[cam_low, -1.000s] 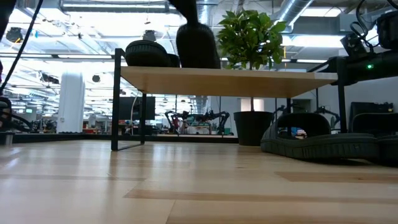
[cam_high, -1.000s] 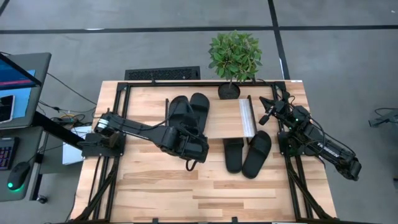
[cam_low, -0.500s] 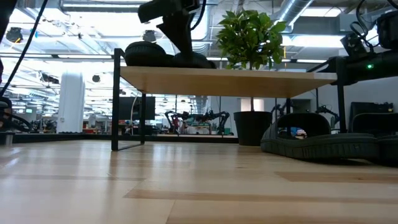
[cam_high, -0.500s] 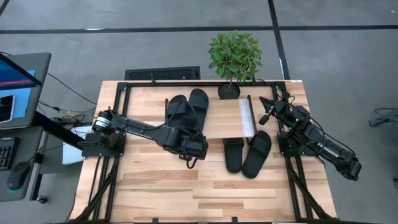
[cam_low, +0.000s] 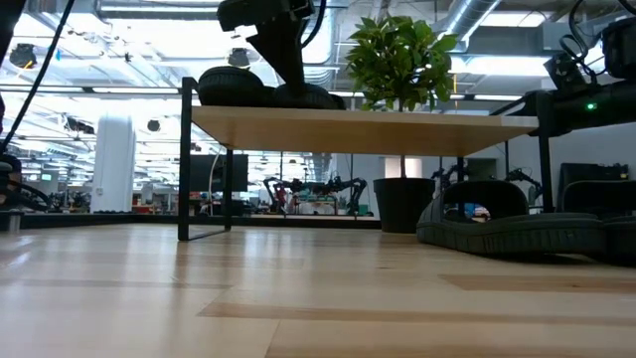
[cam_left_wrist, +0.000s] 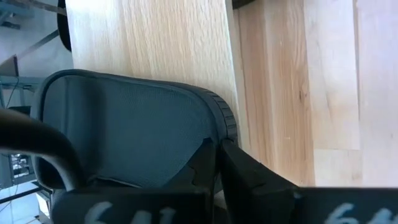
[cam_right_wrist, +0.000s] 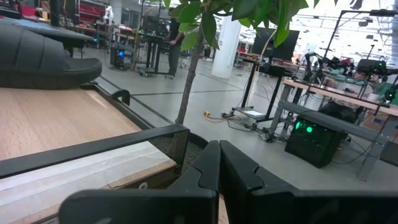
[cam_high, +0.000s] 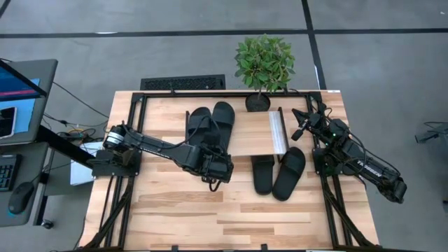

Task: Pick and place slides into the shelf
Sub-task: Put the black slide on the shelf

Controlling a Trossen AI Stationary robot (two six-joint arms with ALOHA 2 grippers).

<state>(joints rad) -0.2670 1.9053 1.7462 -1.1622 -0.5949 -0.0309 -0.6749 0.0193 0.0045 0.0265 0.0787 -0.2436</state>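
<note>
The left gripper [cam_high: 218, 170] reaches over the near edge of the shelf [cam_high: 248, 136], its fingers [cam_left_wrist: 214, 163] closed and holding the heel of a slide [cam_left_wrist: 134, 134]. Two slides [cam_high: 208, 123] lie side by side on the shelf's left part (both black, straps up). Further right, two more slides [cam_high: 278, 173] rest on the table [cam_high: 182, 210], partly under the shelf. At the right edge waits the right gripper [cam_high: 297, 115], fingers together and empty, near the potted plant [cam_high: 264, 63].
</note>
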